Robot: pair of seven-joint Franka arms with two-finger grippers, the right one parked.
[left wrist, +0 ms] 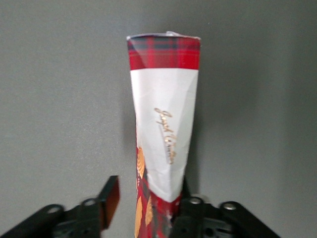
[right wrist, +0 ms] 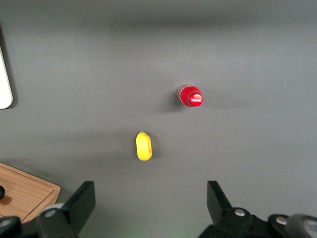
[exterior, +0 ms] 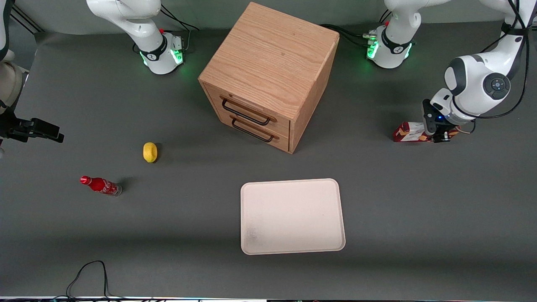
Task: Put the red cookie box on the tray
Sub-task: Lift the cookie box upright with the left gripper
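The left arm's black two-finger hand is sitting low over the long slim dark-red cookie box, fingers apart, straddling it on the grey bench. Nothing lifted; the flat cream-white rectangular tray, well away from the hand, is waiting.

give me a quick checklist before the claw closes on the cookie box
1. Claw down at the red cookie box: ok.
2. Box sits between the open fingers: ok.
3. One finger has a gap to the box, so no grip yet: not ok.
4. Tray has bare space for the box: ok.
5. Wooden drawer cabinet stands off the straight line to the tray: ok.
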